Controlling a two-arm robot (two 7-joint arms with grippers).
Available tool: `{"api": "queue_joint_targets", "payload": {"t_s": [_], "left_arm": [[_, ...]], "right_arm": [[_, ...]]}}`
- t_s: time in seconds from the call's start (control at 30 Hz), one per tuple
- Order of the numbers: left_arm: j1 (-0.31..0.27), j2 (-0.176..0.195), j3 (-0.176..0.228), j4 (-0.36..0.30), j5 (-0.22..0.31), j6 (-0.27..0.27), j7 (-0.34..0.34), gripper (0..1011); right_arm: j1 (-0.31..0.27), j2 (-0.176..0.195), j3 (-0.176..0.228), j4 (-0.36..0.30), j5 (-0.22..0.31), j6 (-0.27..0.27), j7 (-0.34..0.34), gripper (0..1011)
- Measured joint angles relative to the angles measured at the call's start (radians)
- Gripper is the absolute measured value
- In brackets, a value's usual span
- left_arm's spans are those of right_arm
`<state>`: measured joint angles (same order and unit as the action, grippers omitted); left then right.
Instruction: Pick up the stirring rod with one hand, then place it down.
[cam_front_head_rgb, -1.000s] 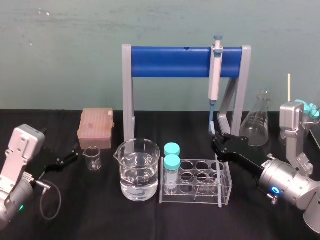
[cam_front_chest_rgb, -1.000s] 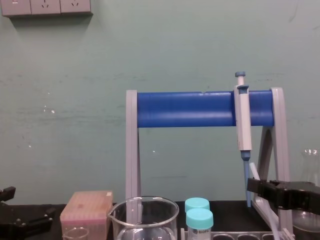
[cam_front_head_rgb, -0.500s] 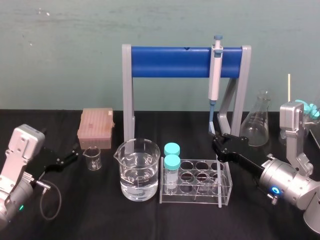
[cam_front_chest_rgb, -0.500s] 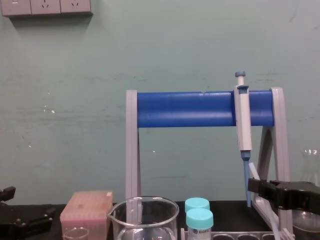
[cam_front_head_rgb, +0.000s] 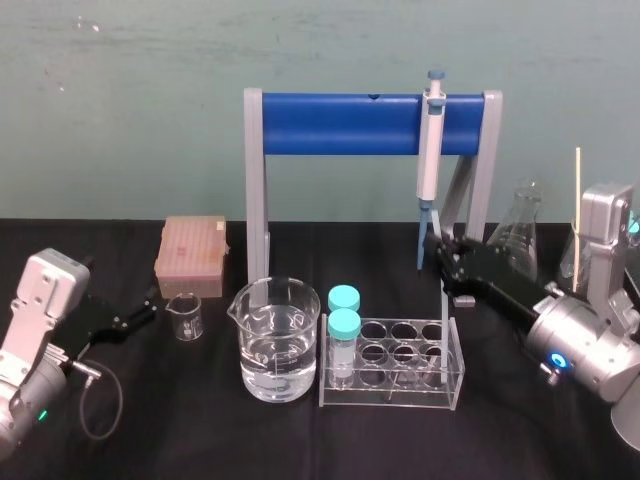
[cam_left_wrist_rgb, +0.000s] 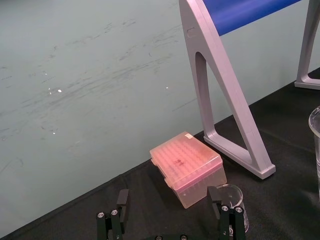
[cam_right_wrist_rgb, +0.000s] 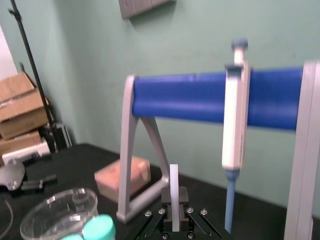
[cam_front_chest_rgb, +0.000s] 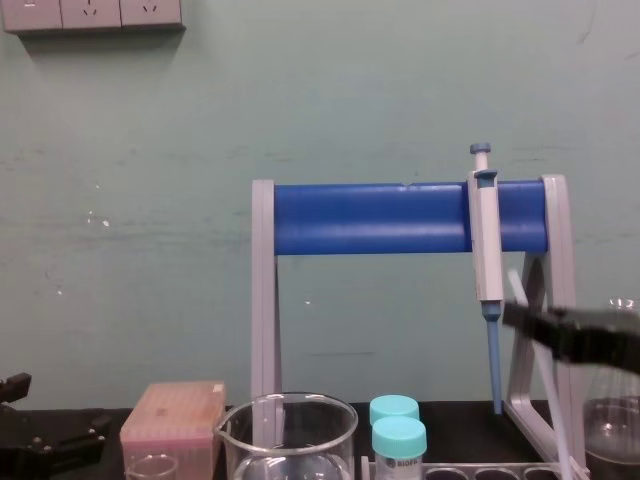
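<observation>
The stirring rod (cam_front_head_rgb: 444, 305) is a thin translucent whitish stick hanging slanted above the back right of the tube rack (cam_front_head_rgb: 395, 385). My right gripper (cam_front_head_rgb: 441, 252) is shut on its upper part, in front of the blue stand's right leg. In the chest view the rod (cam_front_chest_rgb: 548, 392) slopes down to the right below the black fingers (cam_front_chest_rgb: 545, 328). The right wrist view shows the rod (cam_right_wrist_rgb: 174, 186) pinched upright between the jaws of the right gripper (cam_right_wrist_rgb: 174, 206). My left gripper (cam_front_head_rgb: 148, 307) rests open low at the left, its fingers (cam_left_wrist_rgb: 122, 199) apart before the pink box.
A water-filled beaker (cam_front_head_rgb: 275, 340) stands left of the rack, which holds two teal-capped tubes (cam_front_head_rgb: 343, 318). A pipette (cam_front_head_rgb: 430, 140) hangs on the blue stand (cam_front_head_rgb: 370, 122) just behind the right gripper. A conical flask (cam_front_head_rgb: 520, 232), a pink tip box (cam_front_head_rgb: 190, 258) and a small beaker (cam_front_head_rgb: 185, 315) also stand on the table.
The right gripper has closed on the rod, then risen with it. The rod's lower end has come up from the rack's front. The left arm has not moved.
</observation>
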<state>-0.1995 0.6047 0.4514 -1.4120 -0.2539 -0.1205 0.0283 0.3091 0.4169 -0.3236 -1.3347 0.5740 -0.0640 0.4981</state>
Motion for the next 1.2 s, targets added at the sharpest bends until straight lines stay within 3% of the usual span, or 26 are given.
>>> {"api": "queue_joint_targets", "payload": {"t_s": [0.53, 0.63, 0.67, 0.7, 0.73, 0.9, 1.2], "left_arm": [[0.000, 0.000, 0.000, 0.000, 0.000, 0.000, 0.000, 1000], [0.000, 0.000, 0.000, 0.000, 0.000, 0.000, 0.000, 1000], [0.000, 0.000, 0.000, 0.000, 0.000, 0.000, 0.000, 1000], [0.000, 0.000, 0.000, 0.000, 0.000, 0.000, 0.000, 1000], [0.000, 0.000, 0.000, 0.000, 0.000, 0.000, 0.000, 1000], [0.000, 0.000, 0.000, 0.000, 0.000, 0.000, 0.000, 1000], [0.000, 0.000, 0.000, 0.000, 0.000, 0.000, 0.000, 1000]], "right_arm": [[0.056, -0.039, 0.035, -0.084, 0.010, -0.107, 0.023, 72], [0.058, -0.045, 0.039, -0.094, -0.011, -0.167, 0.026, 72], [0.057, -0.049, 0.042, -0.094, -0.030, -0.212, 0.028, 72], [0.057, -0.049, 0.042, -0.094, -0.030, -0.212, 0.028, 72], [0.050, -0.060, 0.050, -0.085, -0.052, -0.279, 0.036, 72], [0.032, -0.072, 0.065, -0.059, -0.083, -0.368, 0.048, 73], [-0.010, -0.074, 0.087, -0.026, -0.105, -0.408, 0.066, 72]]}}
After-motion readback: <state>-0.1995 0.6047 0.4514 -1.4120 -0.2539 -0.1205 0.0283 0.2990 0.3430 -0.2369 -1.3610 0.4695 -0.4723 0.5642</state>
